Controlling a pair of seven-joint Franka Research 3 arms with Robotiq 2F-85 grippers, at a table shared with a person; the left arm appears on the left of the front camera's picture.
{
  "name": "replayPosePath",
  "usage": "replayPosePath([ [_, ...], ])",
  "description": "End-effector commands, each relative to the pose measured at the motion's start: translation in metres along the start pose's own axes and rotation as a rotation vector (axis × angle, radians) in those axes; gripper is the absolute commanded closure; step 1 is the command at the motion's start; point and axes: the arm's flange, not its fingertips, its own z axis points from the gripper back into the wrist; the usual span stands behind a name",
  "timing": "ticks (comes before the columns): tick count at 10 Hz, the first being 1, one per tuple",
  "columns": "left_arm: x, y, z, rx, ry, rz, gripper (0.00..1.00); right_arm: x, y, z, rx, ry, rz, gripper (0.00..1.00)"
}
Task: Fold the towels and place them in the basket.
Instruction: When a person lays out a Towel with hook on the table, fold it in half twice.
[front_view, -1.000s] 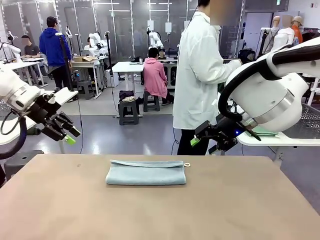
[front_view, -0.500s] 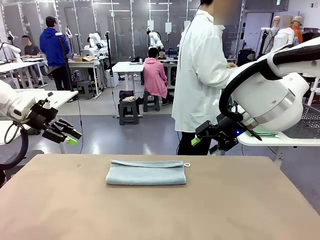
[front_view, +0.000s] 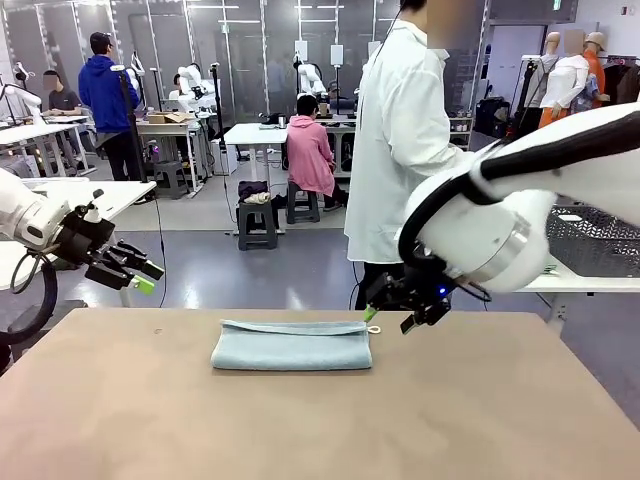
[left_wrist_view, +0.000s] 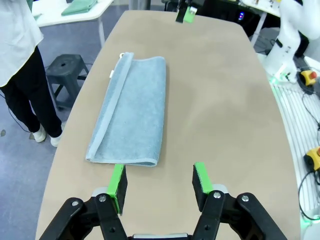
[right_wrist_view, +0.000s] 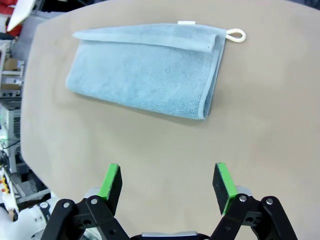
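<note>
Towel (front_view: 291, 345), folded into a long strip, lies flat mid-table (front_view: 300, 430), its white loop (front_view: 374, 329) at the right end. Right gripper (front_view: 390, 316) hovers near that end, jaws wide apart and empty. Left gripper (front_view: 150, 277) hangs well left of the towel, likewise spread and empty. A person (front_view: 400, 150) stands beyond.

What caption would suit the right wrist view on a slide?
Open right gripper hovers over a folded towel lying flat on the table, white loop at its corner.
</note>
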Motion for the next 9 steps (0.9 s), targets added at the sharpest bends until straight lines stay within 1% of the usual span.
replayPosePath([
  [1, 0.002, -0.001, 0.001, 0.000, 0.003, 0.008, 0.33, 0.016, 0.013, -0.030, -0.087, -0.014, -0.057, 0.08],
  [4, 0.000, 0.000, 0.000, 0.000, 0.000, 0.000, 0.32, 0.022, 0.017, -0.061, -0.121, -0.040, -0.074, 0.08],
  [5, 0.002, 0.003, -0.004, -0.004, -0.013, -0.031, 0.12, 0.026, 0.019, -0.066, -0.142, -0.054, -0.069, 0.08],
  [6, 0.003, 0.003, -0.003, -0.014, -0.018, -0.038, 0.12, 0.027, 0.023, -0.071, -0.163, -0.060, -0.075, 0.08],
  [7, 0.004, 0.002, 0.000, -0.022, -0.023, -0.033, 0.00, 0.027, 0.024, -0.078, -0.191, -0.068, -0.082, 0.08],
  [8, 0.004, 0.003, 0.002, -0.026, -0.031, -0.023, 0.08, 0.027, 0.026, -0.084, -0.198, -0.065, -0.098, 0.08],
  [9, 0.001, 0.004, 0.004, -0.021, -0.031, -0.015, 0.00, 0.030, 0.026, -0.091, -0.205, -0.063, -0.116, 0.08],
])
